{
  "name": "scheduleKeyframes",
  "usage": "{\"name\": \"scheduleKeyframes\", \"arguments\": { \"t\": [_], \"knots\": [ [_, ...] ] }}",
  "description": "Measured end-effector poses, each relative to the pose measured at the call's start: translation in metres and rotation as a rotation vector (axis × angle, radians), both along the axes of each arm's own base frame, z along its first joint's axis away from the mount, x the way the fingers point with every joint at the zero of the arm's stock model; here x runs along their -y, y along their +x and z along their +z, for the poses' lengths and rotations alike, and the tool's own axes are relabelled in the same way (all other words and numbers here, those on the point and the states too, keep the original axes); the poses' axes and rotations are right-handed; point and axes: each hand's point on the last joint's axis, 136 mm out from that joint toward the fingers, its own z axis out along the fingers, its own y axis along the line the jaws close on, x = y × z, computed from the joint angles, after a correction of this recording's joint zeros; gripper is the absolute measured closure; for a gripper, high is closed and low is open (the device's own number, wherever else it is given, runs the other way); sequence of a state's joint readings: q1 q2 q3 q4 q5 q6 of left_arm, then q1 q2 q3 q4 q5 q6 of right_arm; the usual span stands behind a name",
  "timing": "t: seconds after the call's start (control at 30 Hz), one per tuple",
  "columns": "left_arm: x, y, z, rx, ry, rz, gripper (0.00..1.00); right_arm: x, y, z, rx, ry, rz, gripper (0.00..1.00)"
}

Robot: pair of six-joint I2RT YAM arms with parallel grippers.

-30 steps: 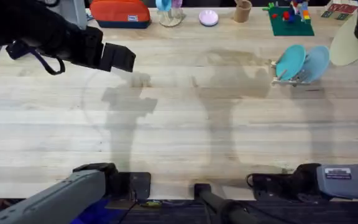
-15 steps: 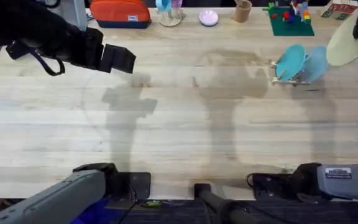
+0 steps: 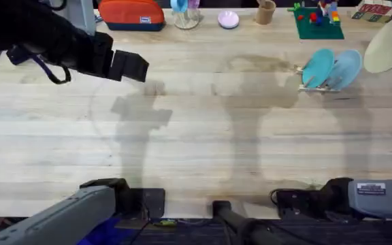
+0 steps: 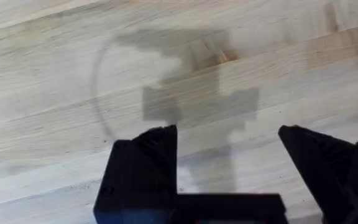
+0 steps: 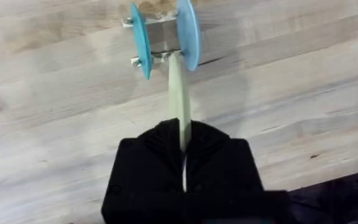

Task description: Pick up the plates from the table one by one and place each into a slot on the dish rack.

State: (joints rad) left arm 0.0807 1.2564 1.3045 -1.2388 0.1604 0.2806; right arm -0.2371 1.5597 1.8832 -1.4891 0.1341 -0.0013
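The teal plate (image 3: 317, 67) and light blue plate (image 3: 346, 68) stand in the dish rack (image 3: 313, 85), the cream plate (image 3: 386, 51) raised beside them.

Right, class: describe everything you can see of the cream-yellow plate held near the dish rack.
The cream-yellow plate is a thin, round, plain disc that looks like matte plastic. The right end effector is shut on its rim and holds it off the table, so the right wrist view shows it edge-on. That edge points at the gap between the teal plate and the light blue plate standing in the dish rack. It touches neither.

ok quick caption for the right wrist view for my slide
Right gripper holds the cream plate edge-on above the dish rack, already carrying two blue plates.
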Motion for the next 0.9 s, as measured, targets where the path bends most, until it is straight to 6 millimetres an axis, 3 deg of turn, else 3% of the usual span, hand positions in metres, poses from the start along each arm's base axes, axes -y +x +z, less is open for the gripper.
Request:
{"name": "scheduleKeyframes", "arguments": {
  "t": [0.9],
  "knots": [
    [0.000,0.000,0.000,0.000,0.000,0.000,0.006,0.010,0.008,0.003,0.048,0.017,0.037,0.971]
  ]
}}
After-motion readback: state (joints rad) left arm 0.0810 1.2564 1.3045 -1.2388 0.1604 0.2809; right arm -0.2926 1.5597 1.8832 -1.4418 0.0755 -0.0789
